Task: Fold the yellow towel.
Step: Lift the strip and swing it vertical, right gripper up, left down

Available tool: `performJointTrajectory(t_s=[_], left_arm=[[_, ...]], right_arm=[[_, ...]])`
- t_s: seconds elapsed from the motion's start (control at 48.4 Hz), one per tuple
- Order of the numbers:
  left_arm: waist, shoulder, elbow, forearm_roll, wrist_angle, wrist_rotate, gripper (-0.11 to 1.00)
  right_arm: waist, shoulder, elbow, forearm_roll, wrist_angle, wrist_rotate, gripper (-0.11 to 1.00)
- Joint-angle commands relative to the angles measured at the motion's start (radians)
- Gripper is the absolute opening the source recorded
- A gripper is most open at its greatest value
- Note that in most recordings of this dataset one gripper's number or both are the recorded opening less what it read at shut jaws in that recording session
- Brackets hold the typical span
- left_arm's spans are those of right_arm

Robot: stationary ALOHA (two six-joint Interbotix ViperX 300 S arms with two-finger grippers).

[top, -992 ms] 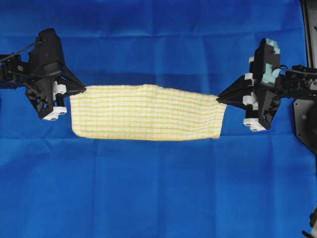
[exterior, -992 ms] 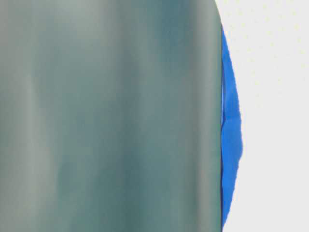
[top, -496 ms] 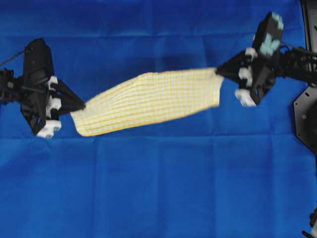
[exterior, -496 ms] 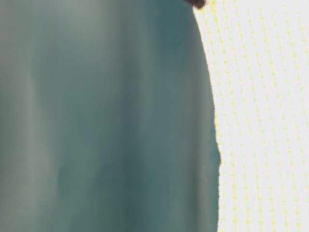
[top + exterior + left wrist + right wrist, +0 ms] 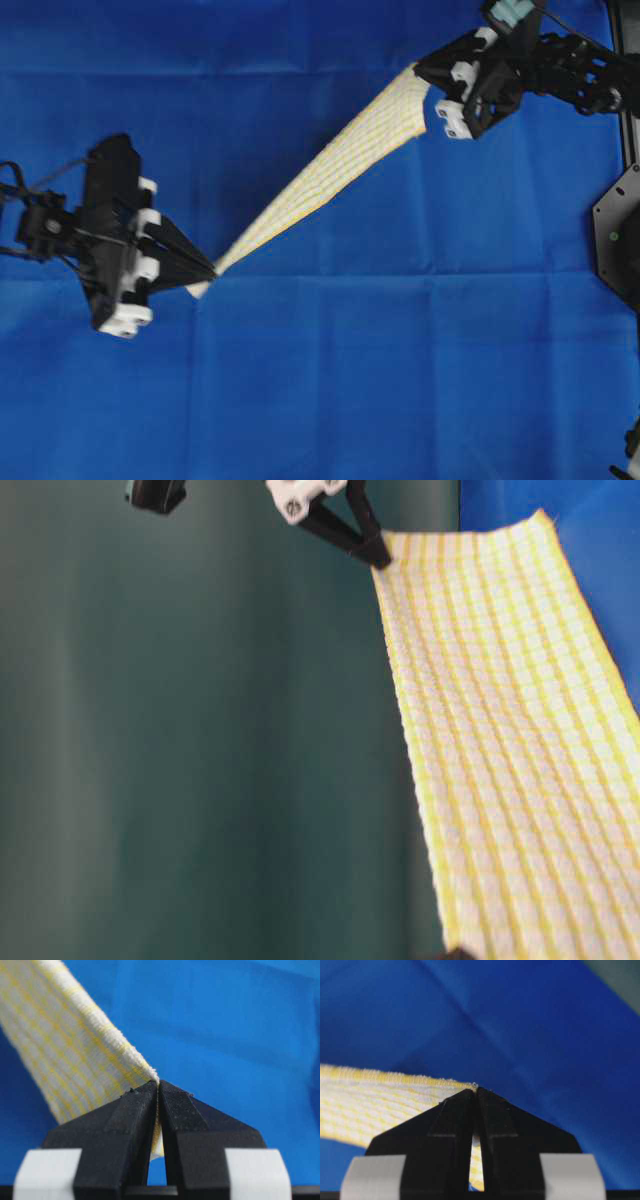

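The yellow towel (image 5: 330, 165), white with fine yellow checks, hangs stretched in the air as a narrow diagonal band from lower left to upper right. My left gripper (image 5: 208, 274) is shut on its lower-left corner. My right gripper (image 5: 424, 70) is shut on its upper-right corner. In the left wrist view the towel (image 5: 70, 1050) runs up and left from my closed left gripper (image 5: 158, 1085). The right wrist view has the towel (image 5: 370, 1097) leaving my closed right gripper (image 5: 475, 1091) to the left. From table level the towel (image 5: 500, 730) fills the right side, one gripper (image 5: 372, 550) pinching its top corner.
A plain blue cloth (image 5: 400, 350) covers the whole table under the towel. A black arm base (image 5: 615, 240) stands at the right edge. A blurred grey-green surface (image 5: 200, 730) fills the left of the table-level view.
The left gripper has moved toward the front and right, the right gripper toward the back. The towel has swung from a flat horizontal spread into a steep taut diagonal.
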Motion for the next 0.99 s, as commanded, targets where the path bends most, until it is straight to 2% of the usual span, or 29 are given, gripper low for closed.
performJointTrajectory(t_s=[0.0, 0.331, 0.517, 0.785, 0.971], left_arm=[[-0.034, 0.048, -0.078, -0.002, -0.008, 0.002, 0.01], [-0.057, 0.259, -0.342, -0.002, -0.006, 0.009, 0.01], [-0.055, 0.364, -0.48, 0.0, 0.0, 0.015, 0.01], [-0.052, 0.465, -0.618, 0.006, 0.002, 0.043, 0.01], [-0.051, 0.499, -0.663, 0.006, 0.017, 0.074, 0.01]], right_arm=[[-0.026, 0.018, -0.052, -0.002, -0.012, -0.002, 0.01], [-0.049, 0.118, -0.186, -0.034, -0.009, -0.005, 0.01], [-0.057, 0.137, -0.218, -0.051, -0.003, -0.005, 0.01], [-0.066, 0.137, -0.219, -0.066, 0.002, -0.005, 0.01], [-0.067, 0.137, -0.219, -0.069, 0.006, -0.005, 0.01]])
